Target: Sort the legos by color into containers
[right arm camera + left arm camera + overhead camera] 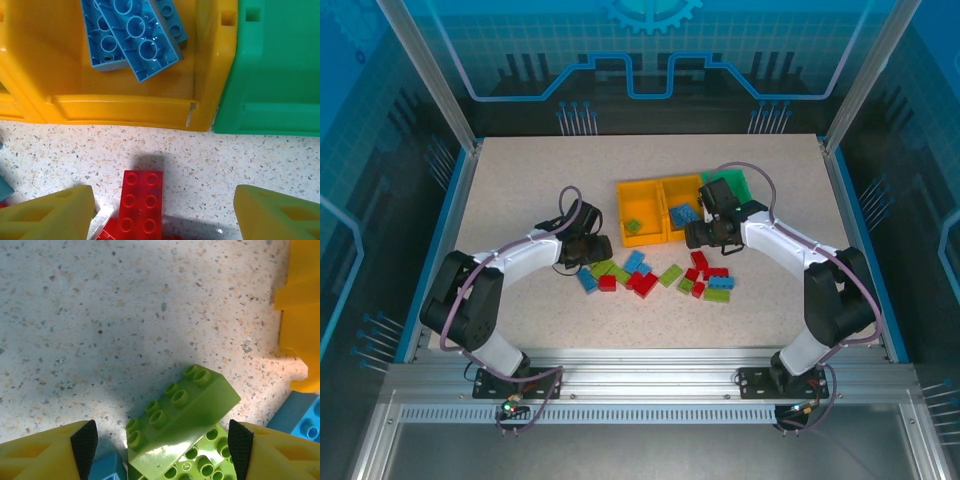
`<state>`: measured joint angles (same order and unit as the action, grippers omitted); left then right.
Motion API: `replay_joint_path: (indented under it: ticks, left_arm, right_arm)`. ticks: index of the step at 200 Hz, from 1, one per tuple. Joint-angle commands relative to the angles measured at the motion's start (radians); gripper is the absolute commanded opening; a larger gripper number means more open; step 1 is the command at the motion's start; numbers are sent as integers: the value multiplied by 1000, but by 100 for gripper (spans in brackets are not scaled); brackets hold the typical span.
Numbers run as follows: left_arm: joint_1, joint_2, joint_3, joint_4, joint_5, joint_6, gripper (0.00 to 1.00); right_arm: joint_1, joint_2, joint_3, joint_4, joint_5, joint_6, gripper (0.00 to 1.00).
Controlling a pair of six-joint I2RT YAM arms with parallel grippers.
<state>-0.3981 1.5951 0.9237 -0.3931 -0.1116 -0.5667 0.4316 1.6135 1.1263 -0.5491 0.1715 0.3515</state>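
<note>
The speckled, stone-look desk (520,190) carries everything. Two white-and-black arms bend at the elbow and reach inward, the left arm (510,262) low over the heap, the right arm (790,245) at the bins. Three glossy moulded rectangular bins sit joined in a row: a yellow bin (642,190) holding one lime brick (633,226), a middle yellow bin (30,75) holding blue bricks (135,35) lying hollow side up, and a green bin (280,70) on the right. The legos (650,275), shiny studded bricks in red, blue and lime, lie scattered on the desk just before the bins. The left fingers (85,442) stand apart, a tilted lime lego (175,415) between them, resting on another. The right fingers (55,215) stand apart over a flat red brick (140,202) near the middle bin's front wall.
</note>
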Motion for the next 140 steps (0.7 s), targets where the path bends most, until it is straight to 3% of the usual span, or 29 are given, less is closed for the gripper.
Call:
replay_joint_path:
  ticks: [1,82,140]
  left_arm:
    - [-8,0,1,2,46,116,73]
    - [-7,94,77,-54,-3,198,68]
    - [-7,153,127,-48,7,194,49]
  right_arm:
    - [-12,-32,-14,-5,-13,15,76]
    - [-12,-27,-14,-7,-16,26,76]
    - [-11,-33,-23,-9,-3,24,76]
